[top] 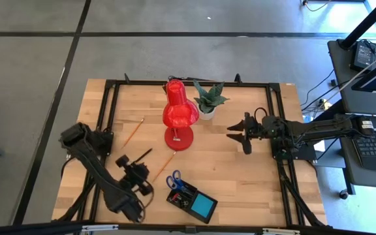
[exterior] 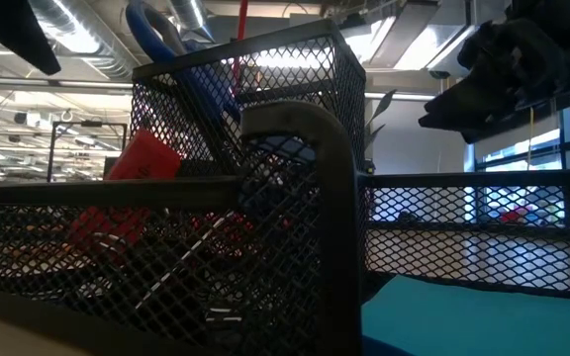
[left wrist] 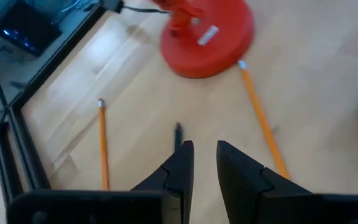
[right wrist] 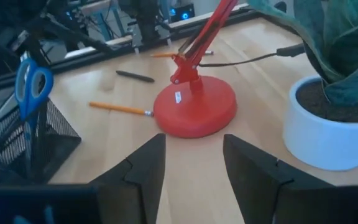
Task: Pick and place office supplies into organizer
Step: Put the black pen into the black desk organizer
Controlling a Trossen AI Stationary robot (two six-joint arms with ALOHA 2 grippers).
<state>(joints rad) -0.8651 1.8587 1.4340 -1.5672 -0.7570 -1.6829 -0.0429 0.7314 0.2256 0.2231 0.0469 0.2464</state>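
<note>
Hovering well above the wooden worktop (top: 240,176) near its front left: left end effector (top: 124,160), fingers (left wrist: 180,167) parted by a narrow gap, gripping nothing, tips pointing toward a black pen (top: 144,155) lying on the wood. Lying to either side of that pen: two orange pencils, one (top: 133,132) toward the left rail, the other (top: 164,164) running up to touch the base of the red desk lamp (top: 178,112). Sitting at the front edge of the worktop, right of the left end effector: black mesh organizer (top: 192,201), angled to the edge. Standing upright in its taller left compartment: blue-handled scissors (top: 174,180), handles up. Filling its low right compartment: blue note pad (top: 203,206). Resting inside, seen through the mesh from table height: a red block (exterior: 142,158). Hanging above the right half of the worktop, beside the potted plant (top: 208,98): right end effector (top: 238,136), fingers (right wrist: 143,167) partly open, gripping nothing, facing the lamp base. Standing just right of the lamp: the plant in its white pot.
</note>
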